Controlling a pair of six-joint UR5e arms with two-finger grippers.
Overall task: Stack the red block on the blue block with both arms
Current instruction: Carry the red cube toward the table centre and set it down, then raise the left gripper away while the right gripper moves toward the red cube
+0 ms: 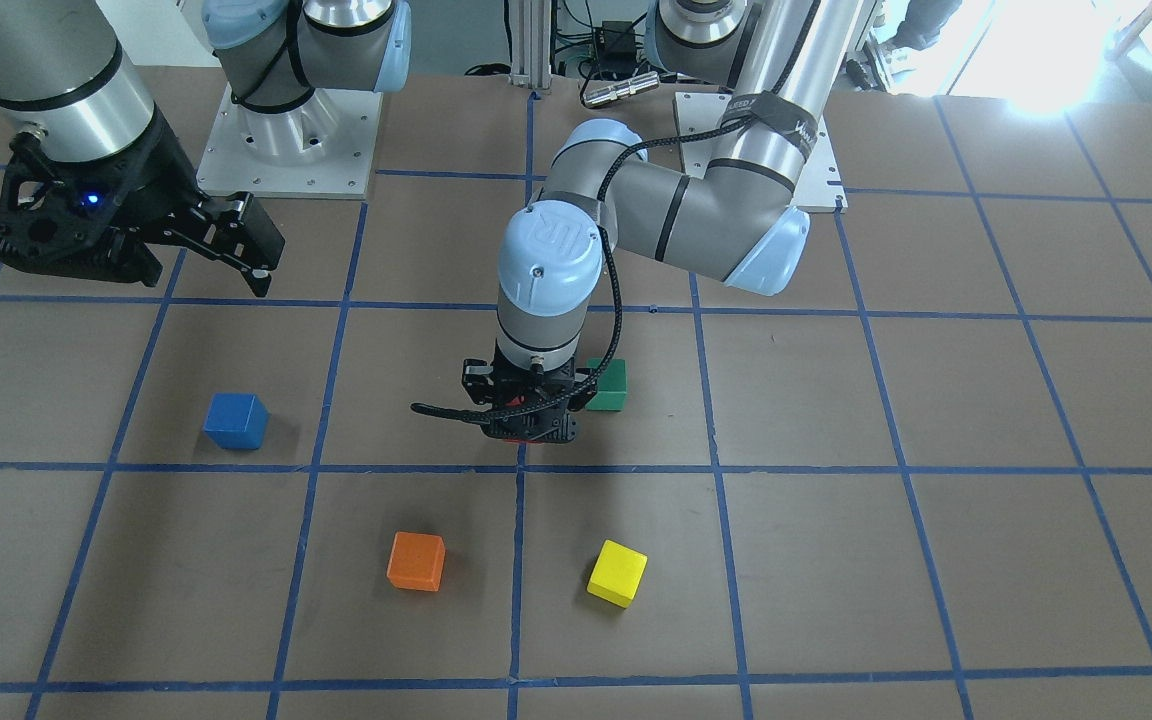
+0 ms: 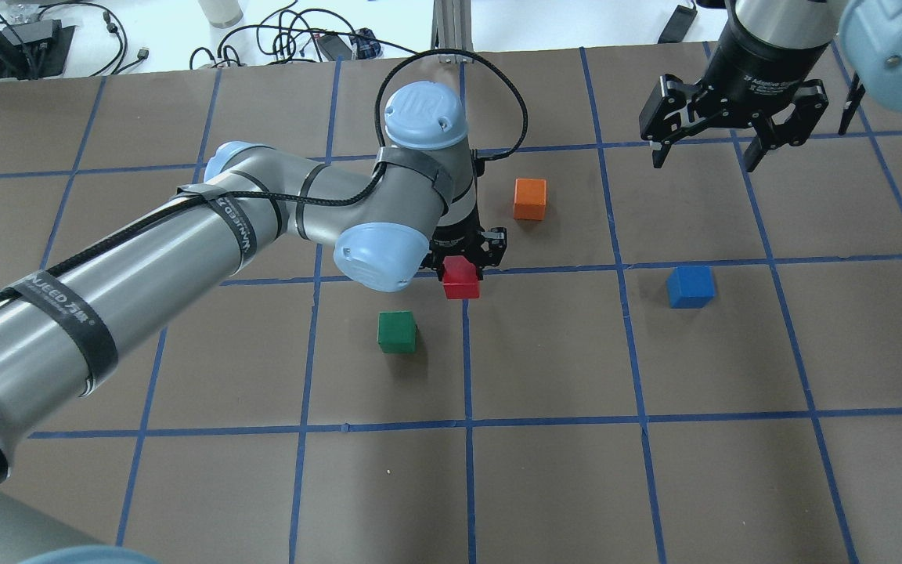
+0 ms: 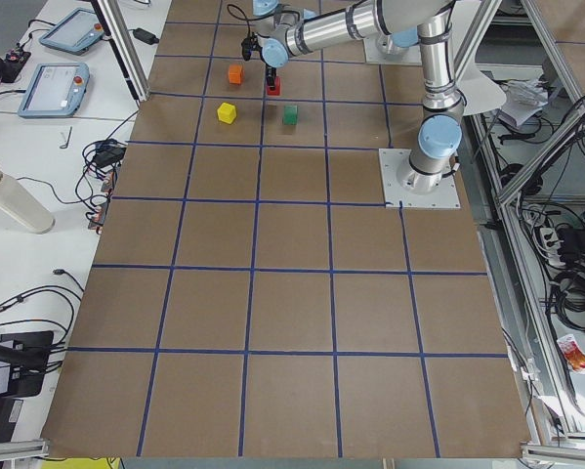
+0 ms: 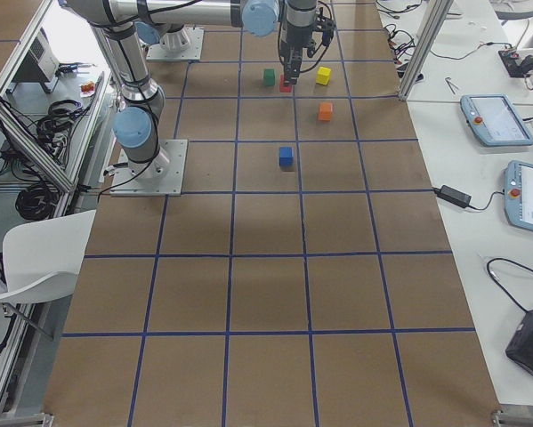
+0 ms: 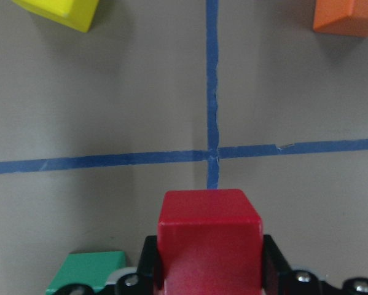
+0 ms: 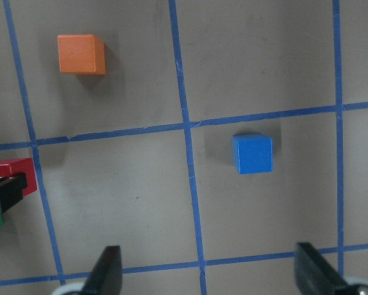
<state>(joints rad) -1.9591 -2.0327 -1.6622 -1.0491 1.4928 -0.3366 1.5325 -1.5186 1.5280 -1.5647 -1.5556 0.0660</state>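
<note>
My left gripper (image 2: pixel 463 270) is shut on the red block (image 2: pixel 460 279) near the table's middle, over a crossing of the blue tape lines. The left wrist view shows the red block (image 5: pixel 209 236) clamped between the black jaws. The front view shows only a sliver of red under the left gripper (image 1: pixel 528 432). The blue block (image 2: pixel 690 286) sits alone on the table to the right; it also shows in the front view (image 1: pixel 235 421) and the right wrist view (image 6: pixel 252 154). My right gripper (image 2: pixel 725 145) hangs open and empty, high above the far right area; its fingertips (image 6: pixel 108 270) stand wide apart.
A green block (image 2: pixel 397 331) lies just near-left of the left gripper. An orange block (image 2: pixel 530 198) lies just beyond it, and a yellow block (image 1: pixel 617 573) lies about as far out, more to the left. The brown table (image 2: pixel 654 470) carries a blue tape grid.
</note>
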